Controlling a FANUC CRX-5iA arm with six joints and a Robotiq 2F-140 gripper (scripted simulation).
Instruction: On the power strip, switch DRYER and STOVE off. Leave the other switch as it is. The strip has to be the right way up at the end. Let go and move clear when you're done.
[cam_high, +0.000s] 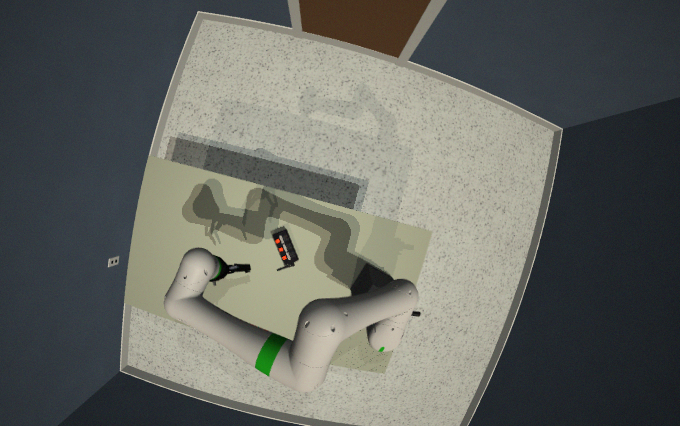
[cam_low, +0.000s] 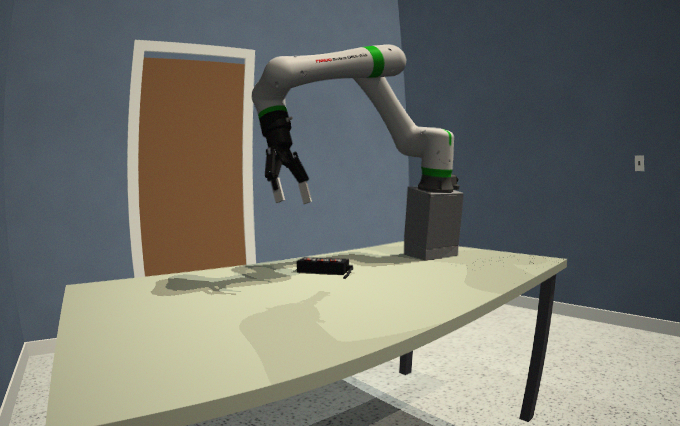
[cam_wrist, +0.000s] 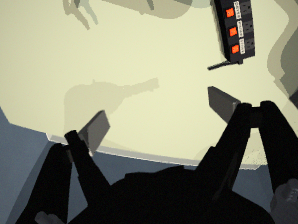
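Bench (cam_low: 150, 351): pale green top on dark legs.
Arm (cam_low: 331, 62): white with green bands, mounted on a grey pedestal (cam_low: 434, 240) at the bench's far edge.
Gripper (cam_low: 291, 192): black, pale pads, fingers spread wide — holding nothing, raised high above the bench.
Power strip (cam_low: 322, 264): black, lying flat near the pedestal, switch side up — three red rocker switches (cam_wrist: 233, 31) in a row.

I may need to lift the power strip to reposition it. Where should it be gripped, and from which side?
Probably across the narrow width of the power strip, at mid-length, coming straight down from above. It lies flat on the table, switches up, so only its long side walls are free to pinch. The short cord stub sticks out of one end, so avoid that end. The end effector hangs open, well above it.
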